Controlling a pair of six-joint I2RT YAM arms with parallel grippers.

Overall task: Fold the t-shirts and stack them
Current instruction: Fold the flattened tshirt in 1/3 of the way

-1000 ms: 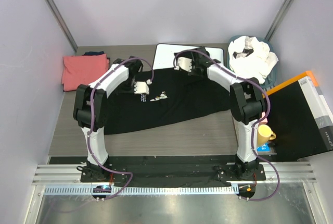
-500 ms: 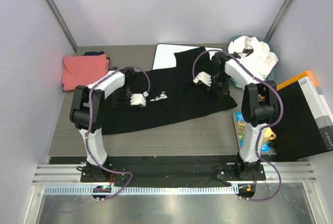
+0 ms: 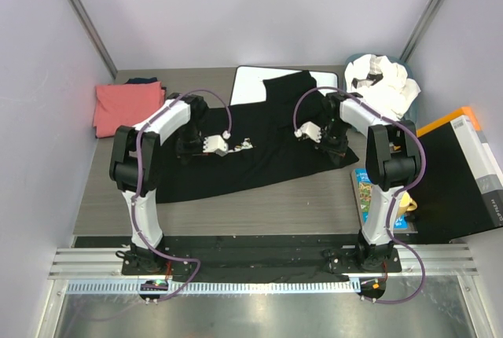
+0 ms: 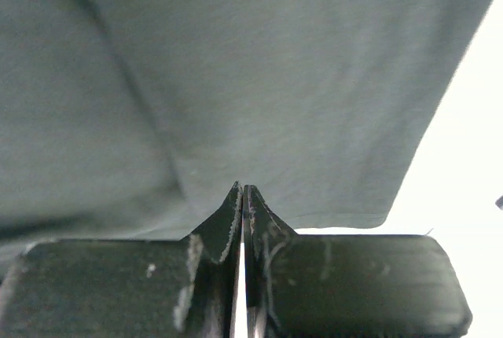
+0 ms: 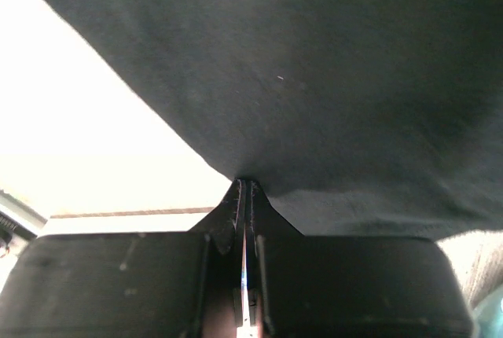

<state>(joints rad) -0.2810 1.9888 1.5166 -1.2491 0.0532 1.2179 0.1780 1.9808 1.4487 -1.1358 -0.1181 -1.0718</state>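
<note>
The black t-shirt (image 3: 259, 153) lies spread across the middle of the table, its white print (image 3: 240, 146) facing up and its far part draped over the white board (image 3: 250, 85). My left gripper (image 3: 216, 145) is shut on the cloth beside the print; in the left wrist view the fabric (image 4: 236, 78) fans out from the closed tips (image 4: 242, 190). My right gripper (image 3: 306, 130) is shut on the shirt's right part, the dark cloth (image 5: 330, 78) pinched at its tips (image 5: 245, 183). A coral-pink t-shirt (image 3: 126, 106) lies folded at the far left. White t-shirts (image 3: 381, 85) sit heaped at the far right.
A black box with an orange edge (image 3: 460, 173) stands at the right, with a yellow cup (image 3: 399, 200) and a colourful book (image 3: 365, 189) beside the right arm. Walls close in the left, back and right sides.
My left gripper has closed on the shirt beside the print. My right gripper has come from the board's near edge toward the near right, and the shirt's far part now lies over the board.
</note>
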